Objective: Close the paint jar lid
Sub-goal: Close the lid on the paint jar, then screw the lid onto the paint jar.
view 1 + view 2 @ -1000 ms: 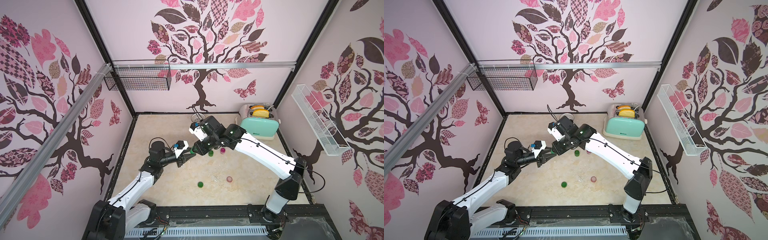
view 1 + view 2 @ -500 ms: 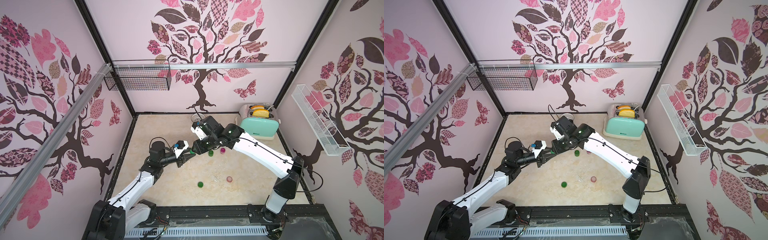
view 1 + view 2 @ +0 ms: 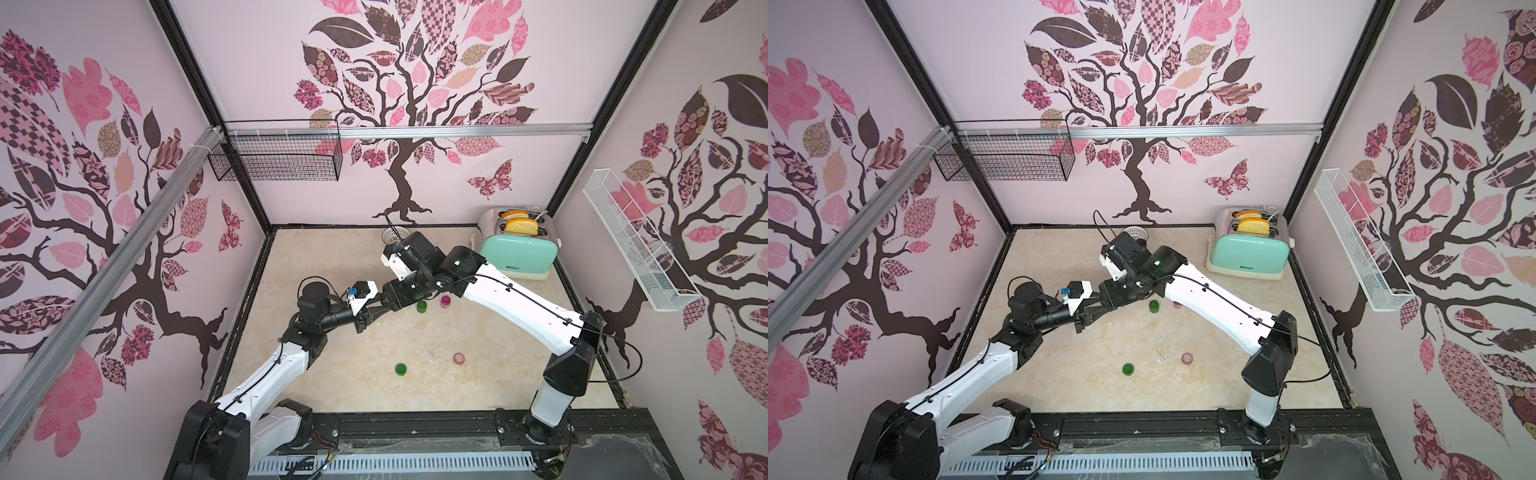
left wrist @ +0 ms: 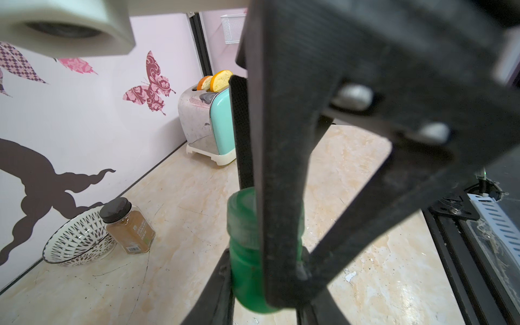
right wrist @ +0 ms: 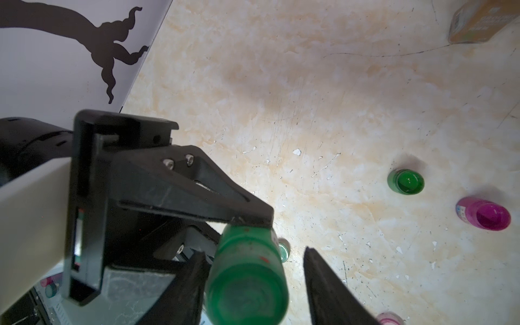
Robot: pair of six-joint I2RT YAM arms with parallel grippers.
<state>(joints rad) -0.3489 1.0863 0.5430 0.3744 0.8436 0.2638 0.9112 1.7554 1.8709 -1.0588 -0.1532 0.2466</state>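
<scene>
The paint jar [image 4: 246, 261] (small, green, plastic) is held clear of the table [image 3: 353, 257], left of the table's centre, where the two grippers meet. The left gripper [image 4: 263, 266] is clamped on the jar body, below the lid [image 4: 243, 208]. The right gripper [image 5: 253, 281] straddles the lid with its jaws part-open. One finger [image 5: 323, 281] stands clear of the lid, so nothing is gripped.

The jar is judged light and rigid, with a smooth, paint-smeared wall that may slip. The body is best taken at mid-height and the lid by its rim. The lid appears seated, but its tightness cannot be told.

On the table, an open green jar [image 5: 405, 181] and an open magenta jar [image 5: 482, 213] are seen with paint inside. A spice jar [image 4: 128, 225] of brown powder is capped and stands just beside a bowl [image 4: 76, 242].
</scene>
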